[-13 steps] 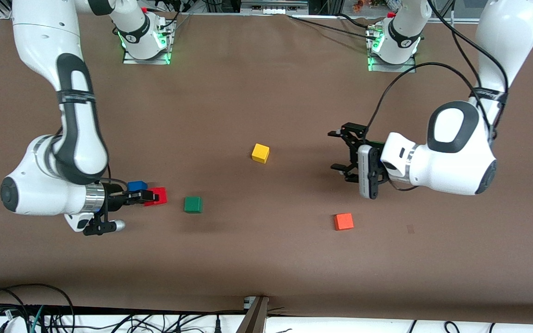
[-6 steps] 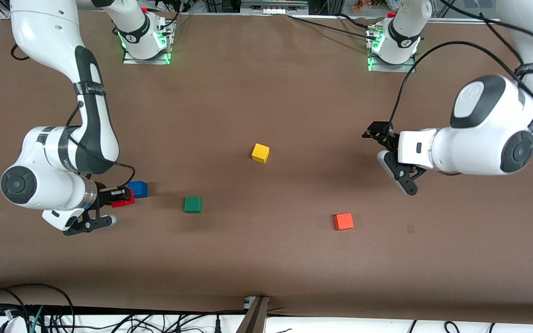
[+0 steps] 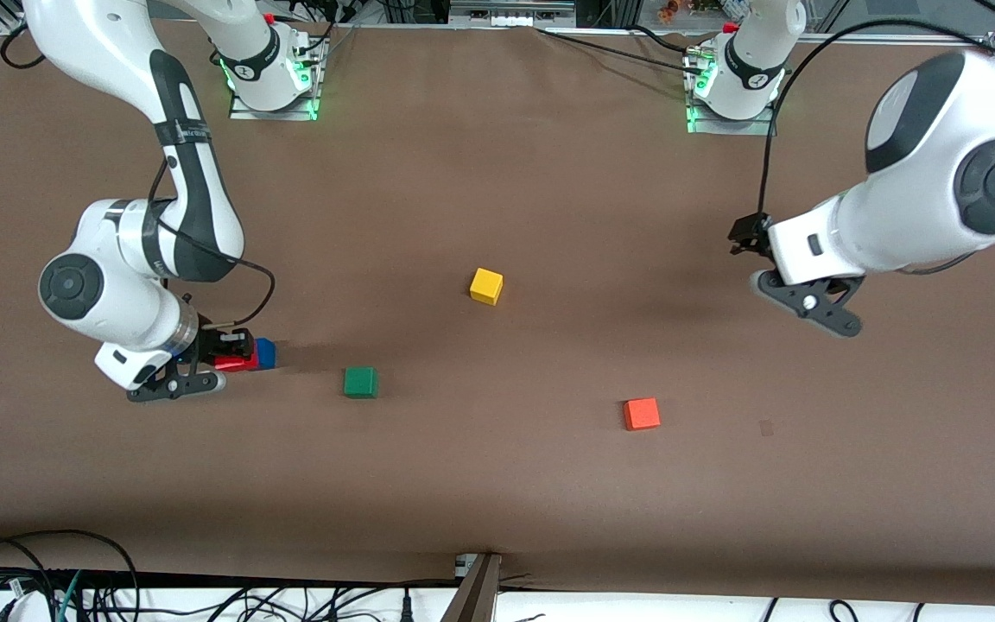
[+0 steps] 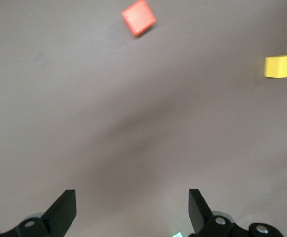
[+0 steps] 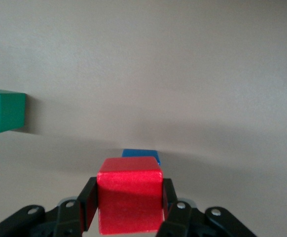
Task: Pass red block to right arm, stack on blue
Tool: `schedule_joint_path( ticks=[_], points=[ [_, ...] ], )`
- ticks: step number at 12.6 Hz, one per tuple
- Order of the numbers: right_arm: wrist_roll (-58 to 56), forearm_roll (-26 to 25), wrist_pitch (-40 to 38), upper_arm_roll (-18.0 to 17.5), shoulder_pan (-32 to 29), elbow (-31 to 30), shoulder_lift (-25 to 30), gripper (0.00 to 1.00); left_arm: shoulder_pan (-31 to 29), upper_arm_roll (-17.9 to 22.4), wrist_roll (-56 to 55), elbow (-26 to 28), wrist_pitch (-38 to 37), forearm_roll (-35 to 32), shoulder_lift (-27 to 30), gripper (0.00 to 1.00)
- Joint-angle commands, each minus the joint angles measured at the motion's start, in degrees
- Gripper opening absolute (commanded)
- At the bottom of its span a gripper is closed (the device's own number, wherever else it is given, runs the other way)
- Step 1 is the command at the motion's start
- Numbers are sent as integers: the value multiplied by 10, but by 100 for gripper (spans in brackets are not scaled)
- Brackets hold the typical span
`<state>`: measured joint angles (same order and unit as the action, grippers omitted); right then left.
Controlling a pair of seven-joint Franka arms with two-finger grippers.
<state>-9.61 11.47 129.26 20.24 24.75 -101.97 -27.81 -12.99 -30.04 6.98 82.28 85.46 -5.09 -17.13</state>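
My right gripper (image 3: pixel 237 354) is shut on the red block (image 3: pixel 234 364), its fingers (image 5: pixel 88 203) pressed on two opposite sides. In the right wrist view the red block (image 5: pixel 129 197) fills the jaws. The blue block (image 5: pixel 141 154) peeks out just past it. On the table the blue block (image 3: pixel 266 352) lies right beside the held red one, toward the table's middle. I cannot tell whether the two touch. My left gripper (image 3: pixel 744 235) hangs open over the left arm's end of the table. Its jaws (image 4: pixel 131 212) hold nothing.
A green cube (image 3: pixel 360 382) sits near the blue block, toward the middle of the table. A yellow cube (image 3: pixel 486 286) lies at the centre. An orange-red cube (image 3: pixel 641 414) lies nearer the front camera, toward the left arm's end.
The right gripper carried the red block from beside the green cube's side of the blue block back toward the right arm's end. The left arm drew back toward its own end.
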Motion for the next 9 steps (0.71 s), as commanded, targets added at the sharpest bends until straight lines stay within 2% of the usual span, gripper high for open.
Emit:
schedule_joint_path(
  ticks=[1, 4, 5, 7, 9],
  points=[
    [22, -12, 62, 4, 12, -82, 43, 0, 89, 130, -16, 52, 5, -8, 83, 100],
    [32, -12, 78, 3, 17, -89, 41, 0, 166, 272, -26, 64, 51, 5, 109, 100],
    [32, -12, 79, 3, 17, -89, 38, 0, 171, 297, -51, 82, 52, 35, 125, 100],
    [31, -12, 96, 3, 18, -96, 34, 0, 175, 302, -134, 145, 61, 47, 181, 100],
    [31, -12, 105, 3, 20, -100, 30, 0, 166, 302, -137, 158, 74, 42, 202, 100]
  ],
)
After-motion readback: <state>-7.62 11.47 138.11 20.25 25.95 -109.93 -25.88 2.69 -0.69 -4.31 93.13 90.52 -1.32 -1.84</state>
